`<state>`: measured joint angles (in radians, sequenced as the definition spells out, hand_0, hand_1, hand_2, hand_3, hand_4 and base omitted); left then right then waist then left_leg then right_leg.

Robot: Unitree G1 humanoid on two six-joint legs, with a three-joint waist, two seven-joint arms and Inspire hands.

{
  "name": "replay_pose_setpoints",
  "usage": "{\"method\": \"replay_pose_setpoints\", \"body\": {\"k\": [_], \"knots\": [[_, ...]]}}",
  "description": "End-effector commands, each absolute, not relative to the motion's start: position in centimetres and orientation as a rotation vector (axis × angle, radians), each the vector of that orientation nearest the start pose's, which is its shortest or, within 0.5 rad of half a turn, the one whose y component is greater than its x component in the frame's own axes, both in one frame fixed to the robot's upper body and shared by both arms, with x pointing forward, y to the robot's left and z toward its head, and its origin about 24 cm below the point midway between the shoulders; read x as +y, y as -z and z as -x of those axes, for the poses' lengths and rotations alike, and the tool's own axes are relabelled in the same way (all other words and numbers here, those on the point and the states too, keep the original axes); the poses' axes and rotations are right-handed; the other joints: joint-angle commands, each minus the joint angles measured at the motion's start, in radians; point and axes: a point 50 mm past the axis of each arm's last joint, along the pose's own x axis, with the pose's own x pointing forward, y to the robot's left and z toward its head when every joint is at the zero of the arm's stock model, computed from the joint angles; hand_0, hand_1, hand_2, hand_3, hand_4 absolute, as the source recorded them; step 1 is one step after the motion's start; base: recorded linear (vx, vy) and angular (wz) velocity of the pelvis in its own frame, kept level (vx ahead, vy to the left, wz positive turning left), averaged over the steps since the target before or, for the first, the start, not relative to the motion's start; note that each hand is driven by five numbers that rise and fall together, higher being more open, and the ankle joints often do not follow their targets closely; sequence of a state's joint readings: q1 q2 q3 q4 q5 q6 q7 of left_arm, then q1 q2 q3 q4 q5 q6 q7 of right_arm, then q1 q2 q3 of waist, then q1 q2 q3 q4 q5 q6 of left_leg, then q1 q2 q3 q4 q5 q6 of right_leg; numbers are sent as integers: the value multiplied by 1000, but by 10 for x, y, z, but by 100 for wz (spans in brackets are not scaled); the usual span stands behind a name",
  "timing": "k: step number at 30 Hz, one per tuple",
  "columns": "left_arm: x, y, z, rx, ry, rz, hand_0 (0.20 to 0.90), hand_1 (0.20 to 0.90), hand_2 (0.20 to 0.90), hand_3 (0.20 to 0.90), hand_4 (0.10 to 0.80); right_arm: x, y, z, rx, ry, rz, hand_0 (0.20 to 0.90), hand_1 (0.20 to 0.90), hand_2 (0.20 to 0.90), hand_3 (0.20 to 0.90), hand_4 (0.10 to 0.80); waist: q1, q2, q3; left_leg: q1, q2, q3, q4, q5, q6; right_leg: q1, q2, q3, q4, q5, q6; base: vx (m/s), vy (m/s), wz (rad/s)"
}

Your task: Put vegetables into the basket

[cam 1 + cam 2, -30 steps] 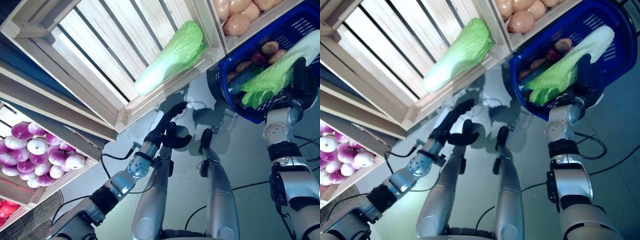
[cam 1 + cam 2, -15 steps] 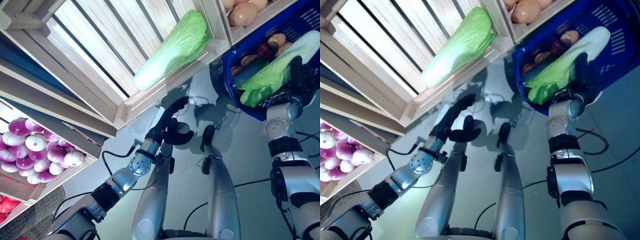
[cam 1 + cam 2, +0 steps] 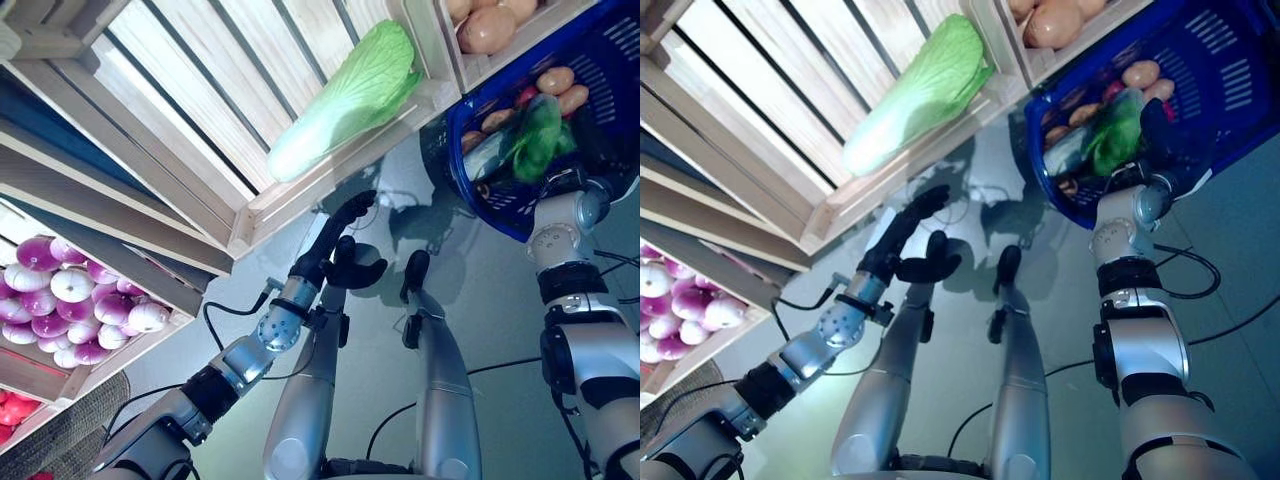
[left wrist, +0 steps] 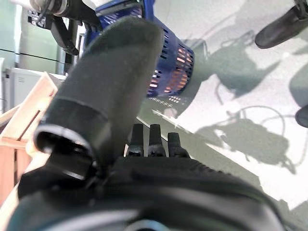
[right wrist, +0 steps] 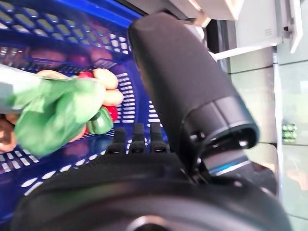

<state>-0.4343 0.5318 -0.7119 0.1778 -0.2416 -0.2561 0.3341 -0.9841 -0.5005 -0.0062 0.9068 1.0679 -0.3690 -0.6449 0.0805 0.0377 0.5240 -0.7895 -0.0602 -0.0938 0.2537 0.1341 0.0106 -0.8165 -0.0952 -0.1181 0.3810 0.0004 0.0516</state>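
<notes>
A blue basket stands on the floor at the upper right. A green cabbage lies down inside it among potatoes and other small vegetables; the right wrist view shows the same cabbage past my straight fingers. My right hand hovers open over the basket's near rim, holding nothing. A second cabbage lies in the wooden crate to the left of the basket. My left hand hangs open below that crate's front edge, apart from it and empty.
A crate of potatoes stands behind the basket. At the far left a lower crate holds several purple onions, with red produce below it. Bare grey floor lies between the crates and me.
The cabbage, held across the basket's rim by my right hand before, has left the hand and dropped inside the basket. The left hand has barely moved.
</notes>
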Motion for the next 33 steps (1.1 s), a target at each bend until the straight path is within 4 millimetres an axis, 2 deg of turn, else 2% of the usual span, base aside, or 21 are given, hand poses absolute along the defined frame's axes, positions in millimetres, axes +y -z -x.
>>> {"method": "replay_pose_setpoints", "body": {"k": [1, 6, 10, 12, 13, 15, 17, 18, 19, 21, 22, 26, 30, 33], "knots": [[86, -114, -273, -468, 434, -194, 900, 900, 900, 900, 800, -314, -236, -363, -504, 841, -734, 900, 900, 900, 900, 800, 1, 35, -4, 48, -19, 5, -2, -38, 31, 124, 49, -12, -132, 121, -31, -31, -8, -3], [87, -115, -274, -471, 444, -212, 900, 900, 900, 900, 800, -297, -213, -367, -473, 733, -742, 900, 900, 900, 900, 800, 8, 10, -4, 198, -12, -3, -88, -29, 28, 270, 49, -22, -185, 118, -27, -15, -7, -2], [94, -114, -278, -461, 399, -213, 900, 900, 900, 900, 800, -275, -176, -362, -436, 629, -728, 900, 900, 900, 900, 800, 8, -5, -17, 358, 1, -1, -175, -18, 26, 418, 43, -18, -240, 112, -21, 44, 16, -3], [100, -113, -276, -486, 396, -249, 900, 900, 900, 900, 800, -259, -142, -348, -392, 608, -687, 900, 900, 900, 900, 800, 0, -13, -59, 412, 8, -1, -204, -20, 25, 468, 41, -12, -262, 106, -18, 94, 25, -5], [102, -112, -274, -495, 394, -260, 900, 900, 900, 900, 800, -253, -132, -343, -376, 603, -658, 900, 900, 900, 900, 800, -4, -16, -72, 432, 10, 0, -216, -18, 26, 487, 40, -10, -273, 107, -17, 98, 37, -4], [108, -113, -271, -523, 389, -319, 900, 900, 900, 900, 800, -242, -89, -321, -278, 573, -557, 900, 900, 900, 900, 800, -16, -25, -125, 501, 16, 3, -254, -17, 26, 553, 36, -3, -313, 112, -14, 146, 65, -3], [112, -112, -269, -534, 387, -336, 900, 900, 900, 900, 800, -241, -62, -307, -195, 565, -510, 900, 900, 900, 900, 800, -22, -27, -151, 532, 21, 4, -269, -17, 25, 585, 33, 0, -329, 114, -12, 137, 59, -5], [114, -113, -266, -541, 394, -341, 900, 900, 900, 900, 800, -240, -39, -292, -124, 558, -464, 900, 900, 900, 900, 800, -26, -25, -173, 560, 24, 4, -288, -14, 23, 615, 29, -1, -351, 117, -9, 123, 56, -6], [115, -113, -265, -549, 401, -347, 900, 900, 900, 900, 800, -239, -30, -286, -89, 558, -452, 900, 900, 900, 900, 800, -28, -25, -182, 571, 25, 4, -296, -12, 22, 627, 29, -1, -359, 119, -7, 159, 64, -4], [123, -116, -254, -598, 436, -394, 900, 900, 900, 900, 800, -235, 14, -256, 103, 547, -395, 900, 900, 900, 900, 800, -40, -25, -231, 623, 28, 2, -327, -8, 19, 681, 24, -1, -395, 124, -1, 191, 51, -5], [124, -116, -252, -600, 438, -394, 900, 900, 900, 900, 800, -234, 18, -253, 121, 545, -391, 900, 900, 900, 900, 800, -41, -25, -236, 626, 28, 2, -329, -9, 19, 685, 23, -2, -399, 125, 0, 158, 39, -7], [131, -124, -243, -683, 413, -478, 900, 900, 900, 900, 800, -228, 56, -222, 315, 482, -302, 900, 900, 900, 900, 800, -58, -19, -281, 648, 32, 7, -341, -12, 16, 712, 17, 5, -437, 139, 8, 119, 61, -1], [149, -127, -252, -663, 238, -576, 900, 900, 900, 900, 800, -224, 75, -204, 422, 448, -262, 900, 900, 900, 900, 800, -69, -7, -302, 654, 32, 13, -341, -19, 15, 718, 12, 12, -439, 132, 11, 65, 82, -3], [166, -117, -262, -545, 142, -594, 900, 900, 900, 900, 800, -220, 85, -191, 469, 411, -246, 900, 900, 900, 900, 800, -74, -3, -305, 669, 32, 17, -341, -26, 17, 724, 8, 11, -422, 115, 10, 74, 65, -3]]}}
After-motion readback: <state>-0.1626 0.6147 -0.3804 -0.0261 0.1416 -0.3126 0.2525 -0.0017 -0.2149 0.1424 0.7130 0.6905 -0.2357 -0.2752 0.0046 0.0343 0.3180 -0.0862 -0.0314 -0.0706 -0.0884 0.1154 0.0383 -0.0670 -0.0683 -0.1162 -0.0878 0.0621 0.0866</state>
